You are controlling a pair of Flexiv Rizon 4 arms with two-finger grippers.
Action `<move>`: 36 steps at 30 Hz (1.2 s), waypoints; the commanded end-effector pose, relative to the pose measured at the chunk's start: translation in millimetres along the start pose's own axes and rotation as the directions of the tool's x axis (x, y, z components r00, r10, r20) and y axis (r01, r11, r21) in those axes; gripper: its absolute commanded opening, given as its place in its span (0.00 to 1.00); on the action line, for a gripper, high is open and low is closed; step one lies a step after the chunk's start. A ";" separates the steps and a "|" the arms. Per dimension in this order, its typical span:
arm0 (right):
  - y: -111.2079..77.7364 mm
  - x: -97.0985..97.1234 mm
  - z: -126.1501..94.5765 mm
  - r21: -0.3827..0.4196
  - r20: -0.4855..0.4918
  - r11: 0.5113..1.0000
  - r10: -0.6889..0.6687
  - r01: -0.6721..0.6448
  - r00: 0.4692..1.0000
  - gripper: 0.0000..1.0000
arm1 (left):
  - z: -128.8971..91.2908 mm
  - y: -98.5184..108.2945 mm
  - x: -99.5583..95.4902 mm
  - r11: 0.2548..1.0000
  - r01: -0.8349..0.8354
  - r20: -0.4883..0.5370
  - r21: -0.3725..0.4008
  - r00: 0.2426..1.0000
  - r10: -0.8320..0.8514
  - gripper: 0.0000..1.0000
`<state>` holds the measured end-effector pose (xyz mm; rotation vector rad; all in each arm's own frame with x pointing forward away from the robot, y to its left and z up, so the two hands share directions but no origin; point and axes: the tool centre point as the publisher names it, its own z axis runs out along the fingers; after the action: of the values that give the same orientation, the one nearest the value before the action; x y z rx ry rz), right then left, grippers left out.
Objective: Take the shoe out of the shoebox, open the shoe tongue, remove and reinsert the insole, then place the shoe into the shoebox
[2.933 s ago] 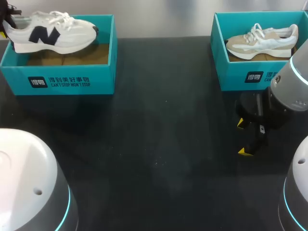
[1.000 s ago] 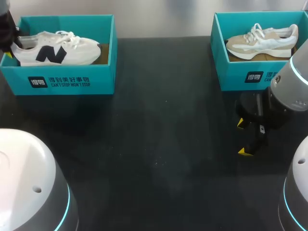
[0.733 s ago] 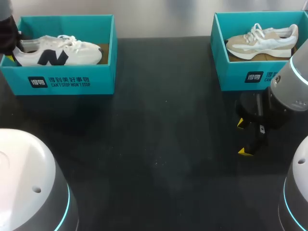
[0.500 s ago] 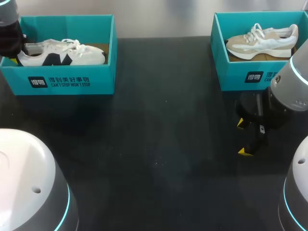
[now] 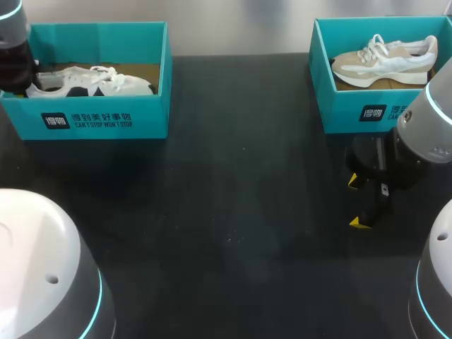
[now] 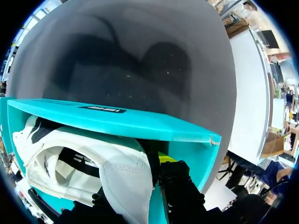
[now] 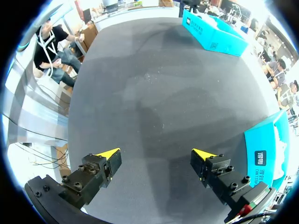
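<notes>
Quick status from me, 2 arms, 1 black desk [image 5: 233, 212]. My left arm [image 5: 13, 42] was reaching in at the far left corner, w/ its claw down at the left end of the left shoebox [image 5: 85, 120], a teal one. The white shoe [image 5: 92, 81] w/ the dark navy logo was lying inside that box, toe pointing right, heel at the left end, laces up top. From the head cam only its upper part showed above the near wall.

Left wrist cam was mostly desk, w/ the shoe [image 6: 93, 163] at the lower left. My left claw [image 6: 133, 179] was clamped on the heel, padded collar filling the gap btwn the fingers. Only one yellow tip [image 6: 166, 157] showed, pressed against the heel just beside the teal wall [image 6: 140, 123]; the other was hidden behind the shoe.

Right side: my right claw [image 5: 357, 201] was hanging over bare desk, just on the near side of the right shoebox [image 5: 353, 106]. It was wide open [image 7: 156, 154], nothing btwn the yellow tips, not touching anything. That box had a beige shoe [image 5: 385, 60] w/ white laces in it, toe to the left. From the right wrist cam the box's corner [image 7: 266, 149] sat just beside the claw, & the left shoebox [image 7: 212, 32] was well apart across the desk.
</notes>
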<state>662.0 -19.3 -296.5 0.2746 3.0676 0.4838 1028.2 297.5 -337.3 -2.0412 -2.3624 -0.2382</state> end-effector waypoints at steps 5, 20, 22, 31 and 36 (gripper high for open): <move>0.1 1.1 0.7 0.002 0.003 1.000 0.001 -0.001 1.000 1.00 | 7.7 0.6 -11.8 0.999 -0.037 -0.001 0.015 0.999 0.037 0.00; 0.1 1.1 0.7 0.002 0.003 1.000 0.001 -0.001 1.000 1.00 | 27.5 2.6 -25.1 0.996 -0.079 -0.023 0.042 0.997 0.080 0.00; 0.1 1.1 0.7 0.002 0.003 1.000 0.001 -0.001 1.000 1.00 | 29.8 4.0 -24.5 0.996 -0.081 -0.022 0.048 0.996 0.082 0.00; 0.1 1.1 0.7 0.002 0.003 1.000 0.001 -0.001 1.000 1.00 | 37.0 10.1 -24.4 0.996 -0.037 -0.017 0.078 0.999 0.038 0.00; 0.1 1.1 0.7 0.002 0.003 1.000 0.001 -0.001 1.000 1.00 | 32.2 16.5 -21.4 0.996 0.016 -0.004 0.087 1.000 -0.015 0.00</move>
<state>662.0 -19.3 -296.5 0.2746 3.0676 0.4838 1043.9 282.4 -373.1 -1.9931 -2.3428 -0.1507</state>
